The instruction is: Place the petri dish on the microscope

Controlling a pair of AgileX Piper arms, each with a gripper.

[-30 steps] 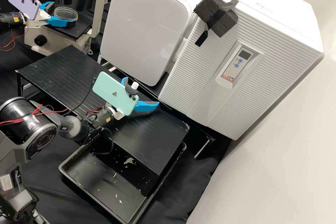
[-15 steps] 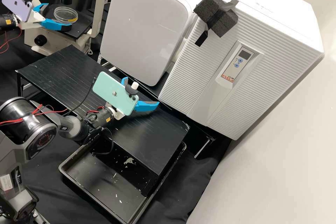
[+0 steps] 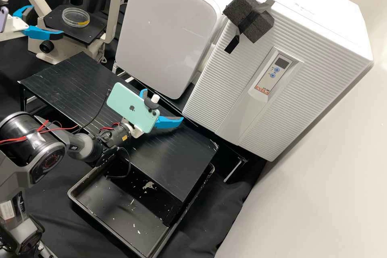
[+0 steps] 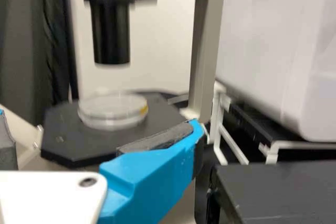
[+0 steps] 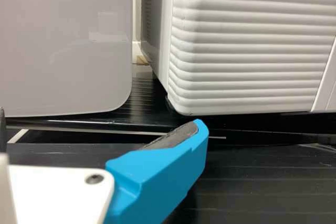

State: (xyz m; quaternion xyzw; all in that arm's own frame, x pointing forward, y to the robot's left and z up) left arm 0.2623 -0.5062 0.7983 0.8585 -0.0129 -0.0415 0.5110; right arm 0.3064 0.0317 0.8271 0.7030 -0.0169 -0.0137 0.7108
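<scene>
The clear petri dish (image 3: 75, 15), with a yellow mark at its edge, lies flat on the black stage of the microscope (image 3: 114, 10). To the left of it in the high view is my left gripper (image 3: 47, 21), open and apart from the dish. In the left wrist view, the dish (image 4: 113, 113) rests on the stage (image 4: 73, 141) below the black lens tube, beyond the open left gripper (image 4: 100, 123). Over the black rack my right gripper (image 3: 162, 105) stands open with nothing held; the right wrist view shows this gripper (image 5: 101, 121) facing the white cabinets.
A white smooth-fronted cabinet (image 3: 169, 28) stands right of the microscope, with a ribbed white cabinet (image 3: 242, 76) beside it. The black slatted rack (image 3: 76, 84) spans the middle, partly over a black tray (image 3: 96, 217). The microscope's pale upright frame rises beside its stage.
My left gripper has drawn away from the petri dish, toward the left edge of the high view, leaving it on the stage. The right arm has stayed still.
</scene>
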